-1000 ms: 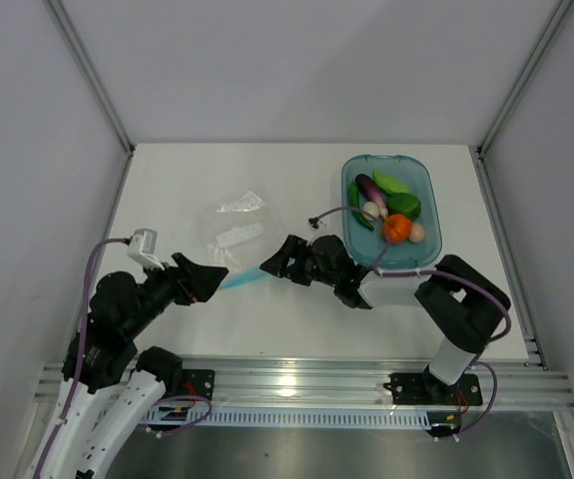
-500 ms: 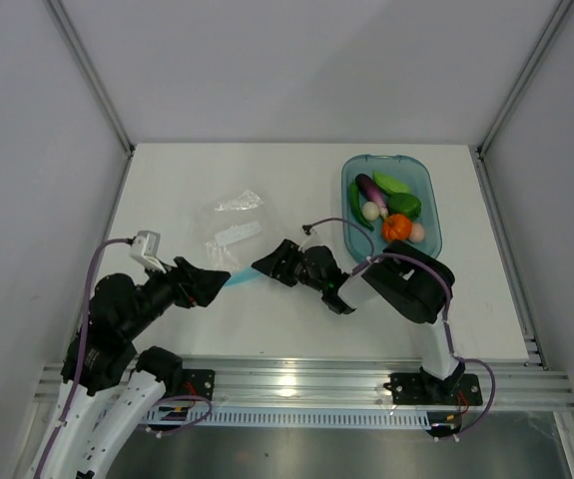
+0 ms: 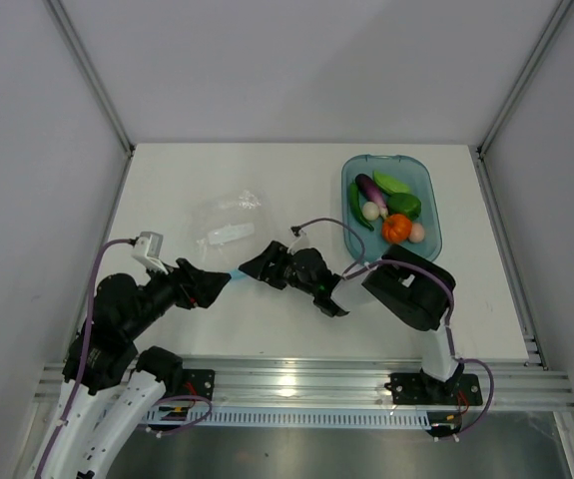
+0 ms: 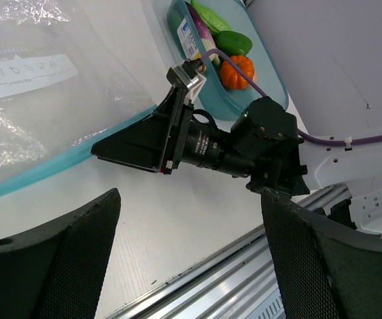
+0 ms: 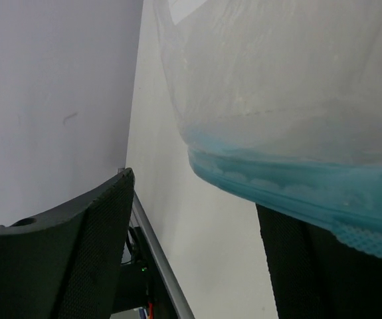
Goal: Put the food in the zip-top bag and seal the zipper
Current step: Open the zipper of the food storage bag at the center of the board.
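Only the right gripper is at the mouth of the bag (image 3: 225,220), which lies flat on the counter (image 3: 267,180). The left gripper (image 3: 212,284) is spread wide well above the counter, away from the blue zipper (image 3: 235,272). The right gripper (image 3: 252,266) is also wide, with the strip between its fingers. The food (image 3: 386,205) sits in the tray (image 3: 429,200), well apart from the bag. The step in hand looks like taking hold of the mouth. Next, each gripper should pinch one lip and pull it open.
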Robot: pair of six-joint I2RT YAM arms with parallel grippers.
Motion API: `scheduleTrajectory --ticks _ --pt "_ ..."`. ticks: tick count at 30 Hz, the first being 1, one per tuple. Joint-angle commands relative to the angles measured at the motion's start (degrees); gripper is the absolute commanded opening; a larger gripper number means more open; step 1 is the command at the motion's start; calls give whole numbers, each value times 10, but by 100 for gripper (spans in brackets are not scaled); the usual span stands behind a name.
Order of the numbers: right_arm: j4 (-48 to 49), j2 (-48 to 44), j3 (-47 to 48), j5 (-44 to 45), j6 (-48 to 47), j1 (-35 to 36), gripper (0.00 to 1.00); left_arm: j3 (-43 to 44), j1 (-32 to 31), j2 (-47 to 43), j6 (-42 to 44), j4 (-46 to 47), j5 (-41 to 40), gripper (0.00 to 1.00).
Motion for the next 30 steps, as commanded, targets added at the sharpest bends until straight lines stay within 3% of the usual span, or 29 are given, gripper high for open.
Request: scheduleTrajectory --ticks 1,11,17,30 --pt "-43 -50 21 52 -12 28 76 0 5 2 15 7 10 88" --pt "-84 -71 21 68 5 48 79 9 5 -7 19 -7 7 88" --pt "-44 -51 19 86 3 45 79 16 5 -13 30 -22 -3 89" --pt "20 37 77 167 16 37 58 6 5 -8 47 -27 5 88"
